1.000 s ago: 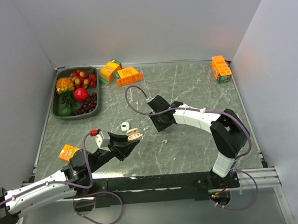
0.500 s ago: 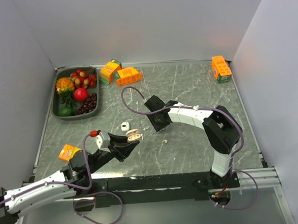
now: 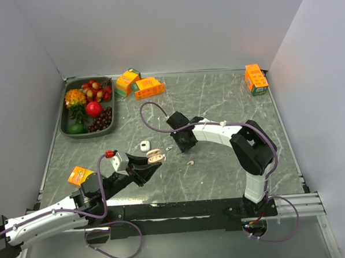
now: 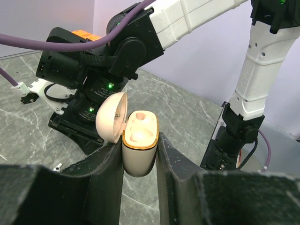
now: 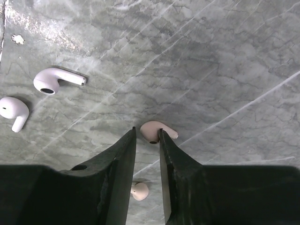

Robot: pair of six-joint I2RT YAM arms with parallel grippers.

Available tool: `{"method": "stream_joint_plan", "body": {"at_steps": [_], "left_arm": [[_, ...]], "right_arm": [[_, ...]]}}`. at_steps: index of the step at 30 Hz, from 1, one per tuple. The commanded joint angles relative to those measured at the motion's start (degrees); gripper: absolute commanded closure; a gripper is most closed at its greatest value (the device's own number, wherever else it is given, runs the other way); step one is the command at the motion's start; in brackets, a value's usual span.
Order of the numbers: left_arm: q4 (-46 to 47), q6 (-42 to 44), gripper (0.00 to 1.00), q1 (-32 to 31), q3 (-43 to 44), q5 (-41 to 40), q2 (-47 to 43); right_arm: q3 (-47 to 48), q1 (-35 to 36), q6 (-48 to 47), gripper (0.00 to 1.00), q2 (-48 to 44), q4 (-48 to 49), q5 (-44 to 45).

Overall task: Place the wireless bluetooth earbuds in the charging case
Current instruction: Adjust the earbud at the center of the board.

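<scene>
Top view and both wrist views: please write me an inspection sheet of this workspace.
Surface: grey marbled table.
Job's things: open charging case; four earbuds loose on table.
Clutter: fruit tray, four orange boxes, small white case.
Grippers: left gripper shut on charging case; right gripper astride one earbud, grip unclear.
Cables: purple cables along both arms.
Surroundings: white walls; nothing else seen.

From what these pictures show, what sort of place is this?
Probably a laboratory robot cell, not a home: plain white walls enclose a grey table, a left arm and a right arm are bolted at its near edge, and a tray of fruit sits as a prop.
</scene>
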Motion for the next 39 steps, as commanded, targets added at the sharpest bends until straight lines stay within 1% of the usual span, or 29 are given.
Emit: {"method": "stream_joint_plan", "body": {"at_steps": [1, 5, 10, 12, 13, 14, 16, 18, 20, 22, 23, 24, 26, 27, 29, 30, 32, 33, 36, 39], "left_arm": [[1.79, 0.26, 0.99, -0.46, 1.29, -0.73, 0.16], [1.97, 0.09, 0.99, -0.46, 1.37, -0.64, 0.51], [1.79, 0.09, 0.99, -0.55, 1.29, -0.90, 0.25], [1.97, 0.00, 0.99, -0.55, 1.20, -1.17, 0.16], [2.06, 0.00, 0.99, -0.55, 1.20, -1.26, 0.25], [2.06, -0.09, 0.99, -0.64, 1.28, -1.43, 0.34], [1.88, -0.18, 0.99, -0.55, 1.55, -1.43, 0.60], [1.97, -0.35, 0.99, -0.64, 1.55, -1.69, 0.78], [2.06, -0.35, 0.99, -0.64, 1.55, -2.04, 0.95], [2.06, -0.27, 0.99, -0.81, 1.64, -2.40, 0.95], [2.06, -0.26, 0.99, -0.73, 1.72, -2.57, 0.95], [1.97, -0.18, 0.99, -0.73, 1.90, -2.84, 0.95], [1.71, -0.09, 0.99, -0.73, 1.90, -3.10, 0.87], [1.53, -0.09, 0.99, -0.73, 2.07, -3.19, 0.87], [1.27, -0.09, 0.99, -0.73, 2.16, -3.36, 0.78], [1.27, -0.18, 0.99, -0.81, 2.16, -3.45, 0.78], [1.18, -0.18, 0.99, -0.82, 2.25, -3.45, 0.78], [1.18, -0.26, 0.99, -0.82, 2.25, -3.45, 0.69], [1.09, -0.18, 0.99, -0.90, 2.34, -3.45, 0.60], [1.18, -0.18, 0.99, -0.90, 2.34, -3.54, 0.78]], "right_arm": [[2.31, -0.44, 1.87, 0.71, -0.07, -0.09, -1.16], [2.66, -0.71, 4.06, 0.76, -0.50, -0.35, -3.09], [2.14, -1.49, 6.96, 0.78, -3.31, 0.17, -7.65], [1.35, -2.54, 10.12, 0.79, -5.06, 1.75, -10.55], [-0.14, -3.94, 11.52, 0.81, -5.68, 2.63, -13.53], [-1.11, -4.91, 14.84, 0.82, -6.21, 3.42, -14.60], [-3.83, -6.59, 18.38, 0.91, -7.62, 5.62, -17.75], [-6.29, -9.40, 23.56, 0.93, -8.41, 7.46, -19.18], [-7.88, -11.59, 28.47, 0.93, -8.85, 8.61, -20.14], [-9.46, -12.83, 31.65, 0.97, -9.12, 9.31, -20.32], [-9.73, -13.88, 34.19, 0.96, -8.86, 9.14, -20.24], [-9.82, -14.15, 35.26, 0.95, -8.68, 8.88, -20.24], [-9.73, -14.41, 37.63, 0.89, -8.16, 8.00, -19.80], [-9.56, -14.85, 38.25, 0.83, -7.98, 7.74, -19.88], [-9.56, -15.29, 39.48, 0.76, -7.63, 7.30, -19.97], [-9.30, -15.47, 39.66, 0.66, -7.45, 7.21, -20.41], [-8.51, -15.47, 38.88, 0.57, -7.10, 5.64, -20.06], [-8.15, -15.47, 38.61, 0.50, -7.10, 5.19, -19.97], [-8.15, -15.47, 37.03, 0.41, -8.15, 3.35, -18.66], [-7.71, -15.38, 34.57, 0.39, -10.52, 0.72, -16.64]]}}
